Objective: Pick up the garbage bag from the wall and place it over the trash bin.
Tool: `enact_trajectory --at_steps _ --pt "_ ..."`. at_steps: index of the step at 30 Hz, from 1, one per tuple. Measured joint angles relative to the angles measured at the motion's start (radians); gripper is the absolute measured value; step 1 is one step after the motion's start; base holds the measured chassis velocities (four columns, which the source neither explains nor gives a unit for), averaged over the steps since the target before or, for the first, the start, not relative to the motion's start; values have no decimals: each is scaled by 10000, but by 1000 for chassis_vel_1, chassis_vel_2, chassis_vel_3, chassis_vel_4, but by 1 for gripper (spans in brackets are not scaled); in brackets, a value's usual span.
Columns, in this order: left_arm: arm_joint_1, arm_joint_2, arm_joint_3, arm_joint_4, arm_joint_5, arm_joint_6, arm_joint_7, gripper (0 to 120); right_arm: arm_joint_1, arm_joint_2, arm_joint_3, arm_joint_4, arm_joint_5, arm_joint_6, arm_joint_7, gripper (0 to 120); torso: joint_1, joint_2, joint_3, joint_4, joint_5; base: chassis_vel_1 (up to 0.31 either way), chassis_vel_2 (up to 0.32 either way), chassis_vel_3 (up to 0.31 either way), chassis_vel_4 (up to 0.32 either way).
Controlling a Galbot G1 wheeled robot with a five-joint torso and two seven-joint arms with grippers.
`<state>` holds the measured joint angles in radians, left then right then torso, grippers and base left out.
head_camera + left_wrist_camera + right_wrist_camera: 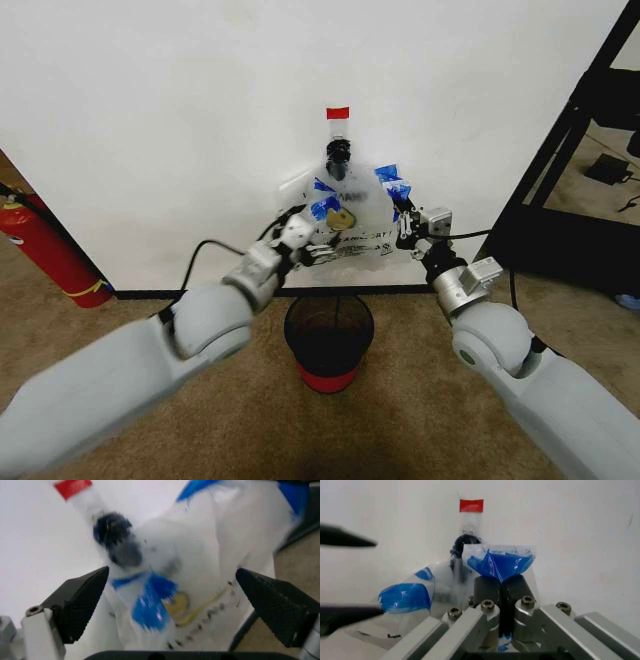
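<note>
— Bag position?
— Garbage bag (352, 215) up on the wall (150, 110), hung over the black hook (338, 158) under the red tape (338, 113), straight above the trash bin (329, 342) on the carpet (400, 420).
— Right gripper (408, 228)?
— Pinched tight on the bag's blue-taped edge (501, 564), fingers together.
— Left gripper (300, 240)?
— Spread wide at the bag's other side, pads (80, 603) apart with the smiley print (176, 606) between, not touching.
— Anything else nearby?
— Red fire extinguisher (52, 250) against the wall, well off to the left.
</note>
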<state>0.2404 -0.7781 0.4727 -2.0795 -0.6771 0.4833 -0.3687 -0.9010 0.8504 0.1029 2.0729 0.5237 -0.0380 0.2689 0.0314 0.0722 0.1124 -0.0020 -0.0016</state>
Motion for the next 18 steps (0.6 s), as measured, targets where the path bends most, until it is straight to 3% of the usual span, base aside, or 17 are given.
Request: enact_trajectory --at_steps 9,18 --pt "-1591 195 879 289 -777 860 32 100 -163 -67 129 42 -72 46 -45 0 0 0 0 10 -2 0 0 0 0" --pt "-2240 -181 1252 643 -1960 1753 -72 95 -160 -69 122 36 -102 72 -70 0 0 0 0 3 -2 0 0 0 0"
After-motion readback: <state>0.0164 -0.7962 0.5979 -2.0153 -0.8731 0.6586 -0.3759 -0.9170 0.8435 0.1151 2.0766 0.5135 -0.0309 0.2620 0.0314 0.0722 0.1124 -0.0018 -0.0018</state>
